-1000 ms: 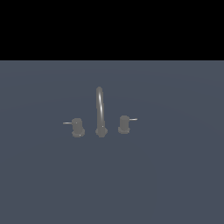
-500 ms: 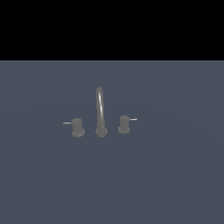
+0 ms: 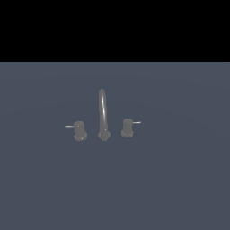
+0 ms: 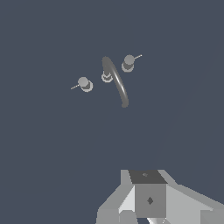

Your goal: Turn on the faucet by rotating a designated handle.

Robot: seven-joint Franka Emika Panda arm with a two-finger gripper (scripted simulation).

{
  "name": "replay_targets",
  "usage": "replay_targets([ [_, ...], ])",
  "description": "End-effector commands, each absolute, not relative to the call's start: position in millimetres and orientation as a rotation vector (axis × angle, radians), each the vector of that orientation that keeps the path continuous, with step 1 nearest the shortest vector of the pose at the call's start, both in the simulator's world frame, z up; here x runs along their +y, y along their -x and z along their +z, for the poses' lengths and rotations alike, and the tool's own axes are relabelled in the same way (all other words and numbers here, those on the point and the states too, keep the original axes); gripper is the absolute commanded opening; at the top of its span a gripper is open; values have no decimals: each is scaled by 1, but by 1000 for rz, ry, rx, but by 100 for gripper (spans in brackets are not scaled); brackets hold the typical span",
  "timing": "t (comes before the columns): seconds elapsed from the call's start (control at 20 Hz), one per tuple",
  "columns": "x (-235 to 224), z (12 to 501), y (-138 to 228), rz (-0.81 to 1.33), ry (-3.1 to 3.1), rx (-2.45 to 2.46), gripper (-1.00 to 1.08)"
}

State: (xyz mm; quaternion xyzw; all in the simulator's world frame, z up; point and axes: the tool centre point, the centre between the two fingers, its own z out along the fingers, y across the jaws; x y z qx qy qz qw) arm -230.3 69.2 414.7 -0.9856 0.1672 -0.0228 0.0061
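The grey faucet's tall arched spout (image 3: 103,112) stands on the dark blue-grey surface, between two stubby knobs. The handle (image 3: 79,130) is the knob on the exterior view's left, with a thin pin sticking out leftward. The twin knob (image 3: 127,127) has a rightward pin. The wrist view shows the handle (image 4: 84,83), the spout (image 4: 116,81) and the twin knob (image 4: 128,62) from above and far off. Only part of my gripper (image 4: 150,203) shows as grey blocks at the frame edge, well apart from the faucet. Its jaws do not show clearly. The arm is out of the exterior view.
A flat dark blue-grey surface (image 3: 179,179) spreads all around the faucet. A black band fills the upper part of the exterior view.
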Motion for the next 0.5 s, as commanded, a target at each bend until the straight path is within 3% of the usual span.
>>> replay_targets([
  [0.0,80,398,223,-68,3069,606,-100],
  [0.45,114,340,193,-56,3000,886,-100],
])
